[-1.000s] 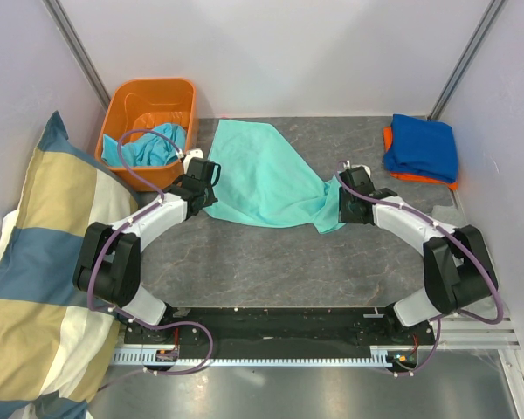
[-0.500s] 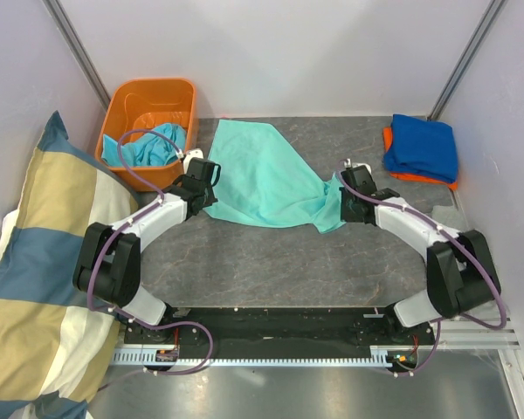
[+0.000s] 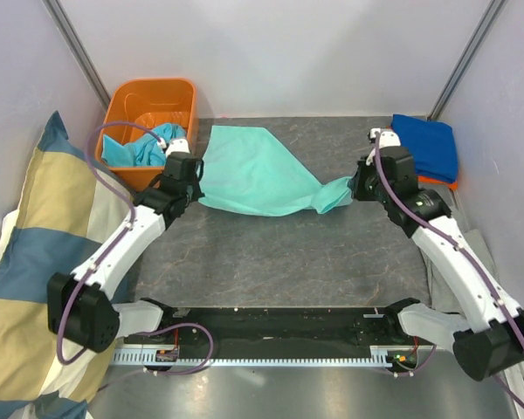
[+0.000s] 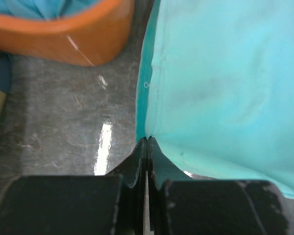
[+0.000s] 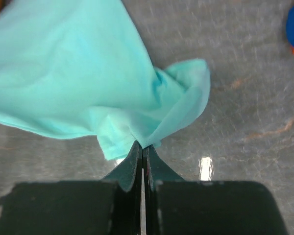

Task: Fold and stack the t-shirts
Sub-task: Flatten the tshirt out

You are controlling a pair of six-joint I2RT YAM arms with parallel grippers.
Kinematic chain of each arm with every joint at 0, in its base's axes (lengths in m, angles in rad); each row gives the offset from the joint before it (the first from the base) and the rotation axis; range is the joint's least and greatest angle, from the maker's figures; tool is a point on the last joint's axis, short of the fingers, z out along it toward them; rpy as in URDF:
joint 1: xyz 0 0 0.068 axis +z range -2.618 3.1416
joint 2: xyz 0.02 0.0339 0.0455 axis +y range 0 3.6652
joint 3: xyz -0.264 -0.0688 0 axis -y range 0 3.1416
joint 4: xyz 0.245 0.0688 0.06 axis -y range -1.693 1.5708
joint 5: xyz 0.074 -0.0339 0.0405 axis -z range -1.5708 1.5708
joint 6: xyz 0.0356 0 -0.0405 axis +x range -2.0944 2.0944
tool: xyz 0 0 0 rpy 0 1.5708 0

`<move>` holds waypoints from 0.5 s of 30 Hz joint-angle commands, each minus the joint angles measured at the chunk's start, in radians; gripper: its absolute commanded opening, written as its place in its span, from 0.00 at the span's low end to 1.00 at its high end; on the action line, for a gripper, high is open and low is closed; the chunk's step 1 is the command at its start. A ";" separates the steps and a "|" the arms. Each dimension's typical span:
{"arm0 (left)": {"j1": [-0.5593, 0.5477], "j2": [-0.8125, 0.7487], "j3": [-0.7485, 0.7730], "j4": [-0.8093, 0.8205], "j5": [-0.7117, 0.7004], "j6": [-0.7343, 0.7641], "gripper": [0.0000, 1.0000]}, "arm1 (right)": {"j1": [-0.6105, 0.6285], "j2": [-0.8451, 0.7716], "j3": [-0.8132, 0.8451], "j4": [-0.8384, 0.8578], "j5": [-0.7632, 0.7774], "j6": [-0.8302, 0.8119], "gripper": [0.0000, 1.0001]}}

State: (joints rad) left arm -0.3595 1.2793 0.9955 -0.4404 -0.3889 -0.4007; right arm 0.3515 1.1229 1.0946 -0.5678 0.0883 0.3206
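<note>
A mint-teal t-shirt (image 3: pixel 258 175) is stretched between my two grippers over the far half of the grey table. My left gripper (image 3: pixel 195 185) is shut on its left edge (image 4: pixel 148 128), beside the orange bin. My right gripper (image 3: pixel 356 188) is shut on its bunched right end (image 5: pixel 152 132). A royal blue t-shirt (image 3: pixel 428 147) lies folded on an orange one (image 3: pixel 437 181) at the far right. More turquoise t-shirts (image 3: pixel 140 148) sit crumpled in the orange bin (image 3: pixel 153 94).
The bin's wall (image 4: pixel 63 36) is close to my left gripper. A big blue-and-cream striped pillow (image 3: pixel 26 262) fills the left side. White walls close the back and sides. A grey cloth (image 3: pixel 445 262) shows at the right table edge.
Both arms have lifted, raising the shirt's ends. The shirt is pulled wider and tauter between them; its right end moved toward the folded stack.
</note>
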 commanded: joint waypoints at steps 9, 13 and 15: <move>0.008 -0.150 0.391 -0.139 -0.045 0.191 0.02 | 0.004 -0.113 0.387 -0.044 0.050 -0.043 0.00; 0.008 -0.144 0.431 -0.147 -0.036 0.215 0.02 | 0.003 -0.127 0.487 -0.084 0.100 -0.066 0.00; 0.008 -0.144 0.465 -0.153 -0.030 0.229 0.02 | 0.003 -0.127 0.551 -0.110 0.137 -0.086 0.00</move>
State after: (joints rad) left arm -0.3592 1.1305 1.3941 -0.5560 -0.4164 -0.2512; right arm 0.3519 1.0187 1.5169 -0.6353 0.1387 0.2810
